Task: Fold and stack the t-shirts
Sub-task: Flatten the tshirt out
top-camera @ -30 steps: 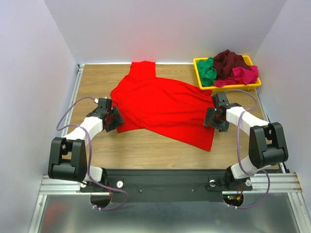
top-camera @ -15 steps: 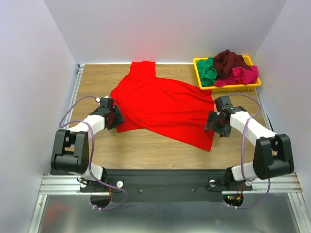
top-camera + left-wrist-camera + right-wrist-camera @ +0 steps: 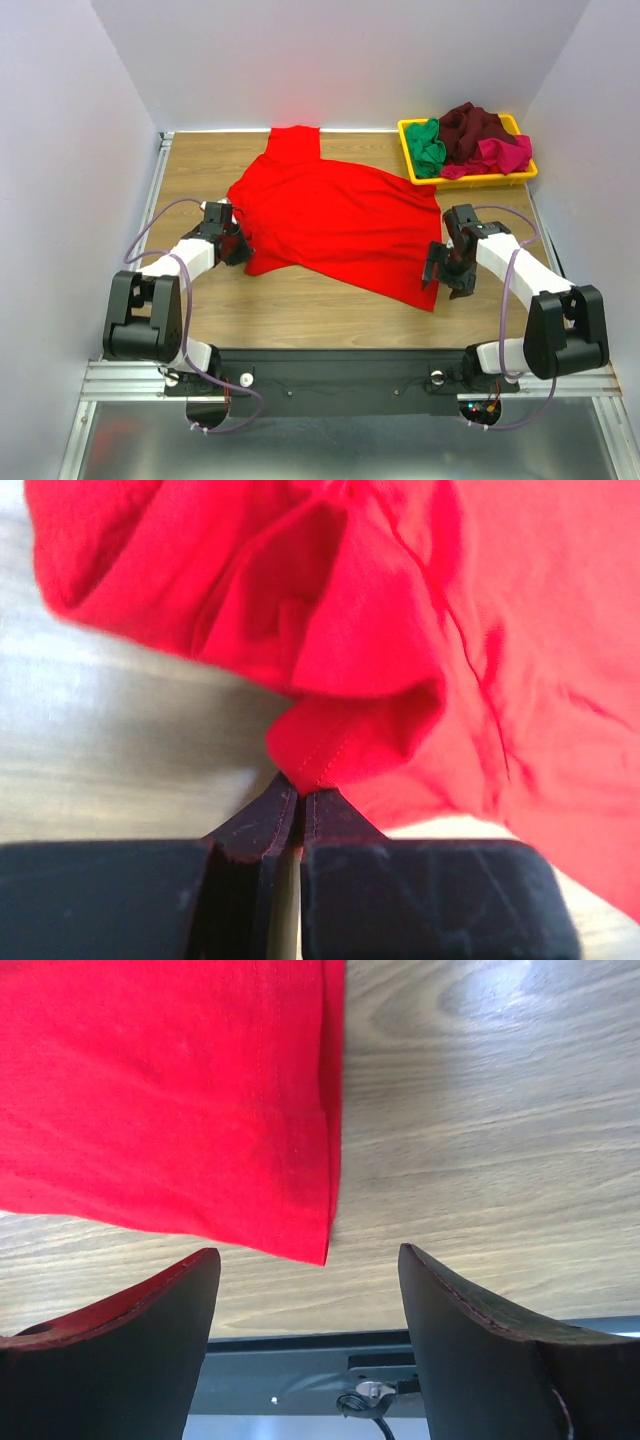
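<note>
Inspecting the bench, you would have found the red t-shirt (image 3: 335, 215) lying opened out across the middle of the wooden surface (image 3: 300, 305), not yet folded, with one part reaching the far edge. The green t-shirt (image 3: 427, 148), maroon t-shirt (image 3: 474, 125) and magenta t-shirt (image 3: 503, 155) sat heaped in the yellow tray (image 3: 478, 180) at the far right corner.

Your left pincer (image 3: 232, 247) stood at the red shirt's near-left edge, fingers pressed together, tips touching a puckered hem. Whether any cloth was nipped between them could not be confirmed. Your right pincer (image 3: 445, 268) was spread wide over the shirt's near-right corner and held nothing.

Judgement: the cloth was light, limp and prone to bunching, as the ruck at the left showed. It would likely sag and drag if lifted from one point. You were best advised to take it at the stitched hem corners, both sides together, keeping the edge taut.
</note>
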`<state>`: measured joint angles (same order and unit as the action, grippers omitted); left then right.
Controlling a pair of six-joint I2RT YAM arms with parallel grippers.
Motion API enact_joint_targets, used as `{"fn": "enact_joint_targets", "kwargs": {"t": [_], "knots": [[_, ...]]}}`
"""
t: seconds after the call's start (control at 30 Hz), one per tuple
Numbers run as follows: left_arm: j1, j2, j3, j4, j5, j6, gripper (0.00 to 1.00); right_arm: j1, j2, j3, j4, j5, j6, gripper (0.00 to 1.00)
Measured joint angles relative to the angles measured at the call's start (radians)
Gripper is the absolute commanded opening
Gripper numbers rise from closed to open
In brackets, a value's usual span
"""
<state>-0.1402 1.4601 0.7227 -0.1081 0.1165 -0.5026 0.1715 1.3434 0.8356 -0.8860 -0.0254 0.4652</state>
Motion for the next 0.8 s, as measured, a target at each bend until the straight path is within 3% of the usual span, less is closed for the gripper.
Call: {"fn": "enact_joint_targets", "kwargs": {"t": [0.3, 0.8], "knots": [[0.0, -0.217, -0.006, -0.134, 0.026, -0.008, 0.0, 0.004, 0.065, -0.004, -0.005, -0.039, 0.011, 0.73], [0.0, -0.356, -0.012, -0.283, 0.076, -0.032, 0.0, 0.06, 0.159, -0.035, 0.012, -0.064, 0.01, 0.6]]}}
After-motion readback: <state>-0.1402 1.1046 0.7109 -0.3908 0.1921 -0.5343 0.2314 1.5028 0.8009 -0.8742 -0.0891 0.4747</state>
